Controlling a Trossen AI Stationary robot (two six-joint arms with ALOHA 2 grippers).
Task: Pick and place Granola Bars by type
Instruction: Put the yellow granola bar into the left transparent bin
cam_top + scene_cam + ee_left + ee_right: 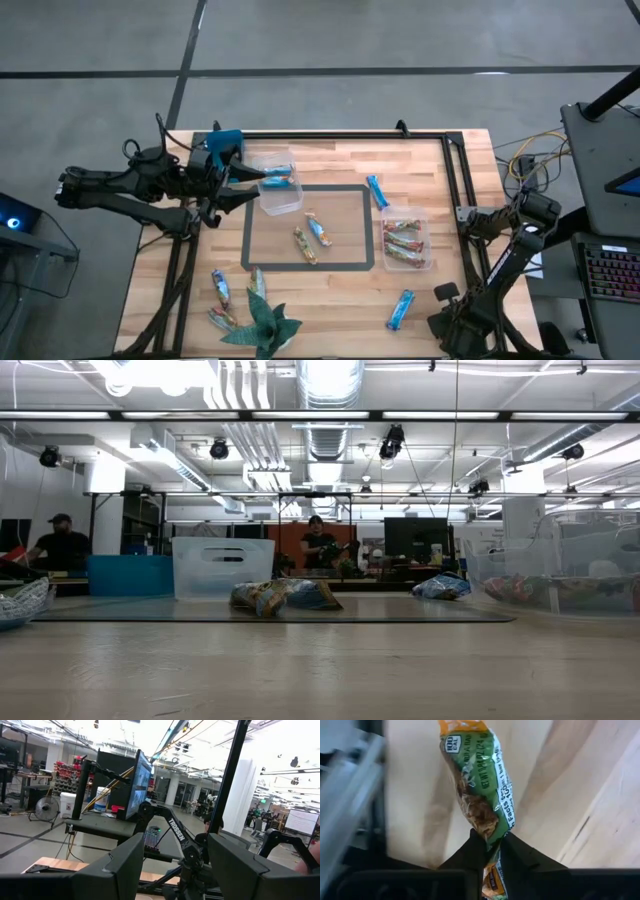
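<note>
One at a time: pinching a green-and-brown granola bar (pixel 480 785) near its middle in the right gripper (pixel 492 845), jaws narrowed tight on the wrapper, long axis running straight out from the fingertips. Holding it near the table's front edge, in front of the right tub (pixel 427 216) already carrying brown and red bars. Judging the drop as lying to the left and close by, far nearer this arm. Waiting with the left gripper (pixel 172 870) half open and empty beside the far-left tub (pixel 283 207) of blue bars (pixel 277 181).
</note>
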